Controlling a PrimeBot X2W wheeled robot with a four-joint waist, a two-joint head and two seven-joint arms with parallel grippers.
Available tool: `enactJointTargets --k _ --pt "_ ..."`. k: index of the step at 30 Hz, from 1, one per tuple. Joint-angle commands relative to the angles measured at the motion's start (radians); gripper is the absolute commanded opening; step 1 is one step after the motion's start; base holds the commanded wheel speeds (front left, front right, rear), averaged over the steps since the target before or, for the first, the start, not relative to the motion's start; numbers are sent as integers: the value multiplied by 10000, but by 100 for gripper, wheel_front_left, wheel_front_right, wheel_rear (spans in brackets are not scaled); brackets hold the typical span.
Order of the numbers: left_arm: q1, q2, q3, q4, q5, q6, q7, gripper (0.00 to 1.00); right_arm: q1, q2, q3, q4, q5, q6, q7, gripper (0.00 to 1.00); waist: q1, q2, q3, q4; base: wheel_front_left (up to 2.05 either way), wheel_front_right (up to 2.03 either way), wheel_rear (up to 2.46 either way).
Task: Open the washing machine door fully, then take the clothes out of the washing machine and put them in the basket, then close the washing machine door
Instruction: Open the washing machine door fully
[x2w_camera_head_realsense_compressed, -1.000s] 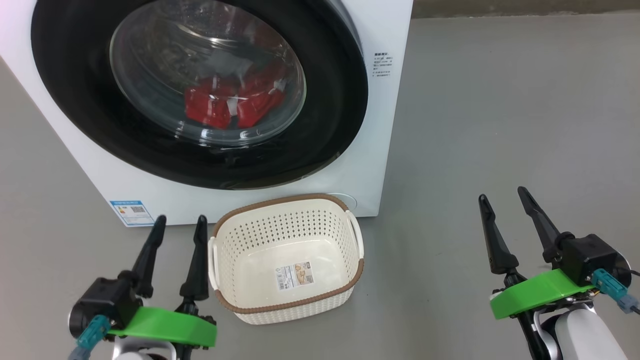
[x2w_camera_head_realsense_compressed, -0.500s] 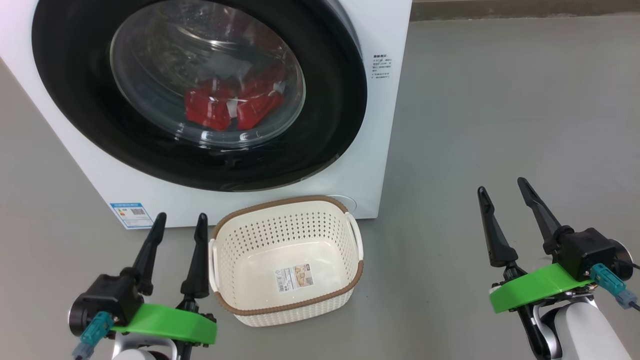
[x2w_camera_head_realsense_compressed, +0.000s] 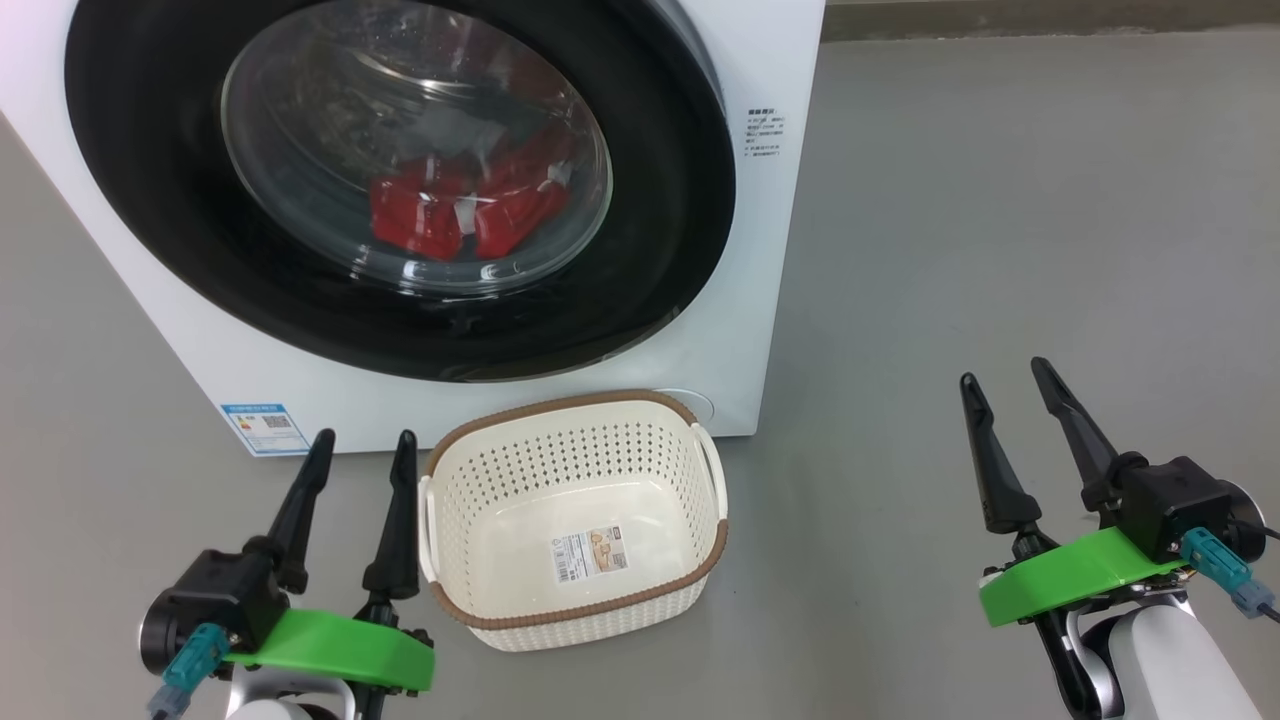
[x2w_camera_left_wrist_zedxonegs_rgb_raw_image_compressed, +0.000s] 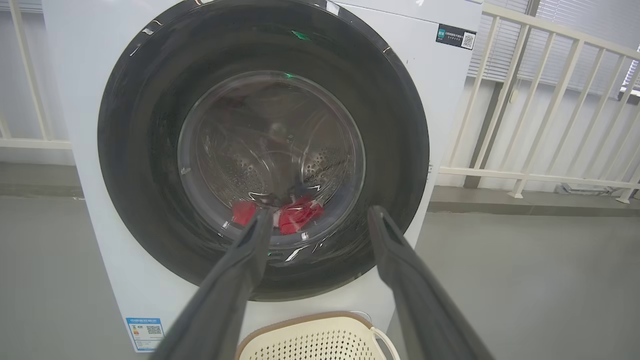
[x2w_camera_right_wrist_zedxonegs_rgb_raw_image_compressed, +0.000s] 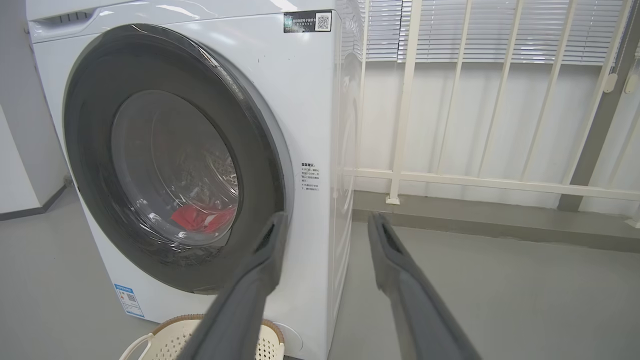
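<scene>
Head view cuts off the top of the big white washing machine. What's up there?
Observer: A small black sticker with a square code, on the upper front corner of the big white boxy washing machine.
Operator: Anything at the other corner?
Observer: A long recessed grip in the white top panel.
Operator: What's behind the machine?
Observer: A white barred railing, with pale slatted window blinds beyond it.

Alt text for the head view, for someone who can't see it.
A white washing machine shows red clothes through its black-rimmed door. An empty cream basket sits on the floor before it, open left claw beside it, open right claw farther off.
</scene>
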Motion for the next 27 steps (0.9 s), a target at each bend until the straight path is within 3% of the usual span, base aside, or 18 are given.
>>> enactJointTargets --k 1,2,12,19,27 --pt "-380 181 264 -215 132 -35 -118 100 -349 -56 242 -217 12 -9 -63 22 -1 0 26 8 0 0 0" --pt "-388 181 266 -249 135 -35 -118 100 -364 -54 249 -221 21 -9 -63 0 -1 0 50 13 0 0 0" --pt "-570 181 146 -641 208 -34 -118 100 -905 -67 549 -287 974 -9 -63 0 -1 0 779 111 0 0 0" --pt "-843 181 -55 -796 355 -72 -118 100 -1994 -21 464 -221 3828 -9 -63 0 -1 0 1525 247 0 0 0" --pt "-1234 181 -553 -1315 334 6 -118 100 -3490 -775 896 721 6948 -9 -60 0 -1 0 2248 575 0 0 0"
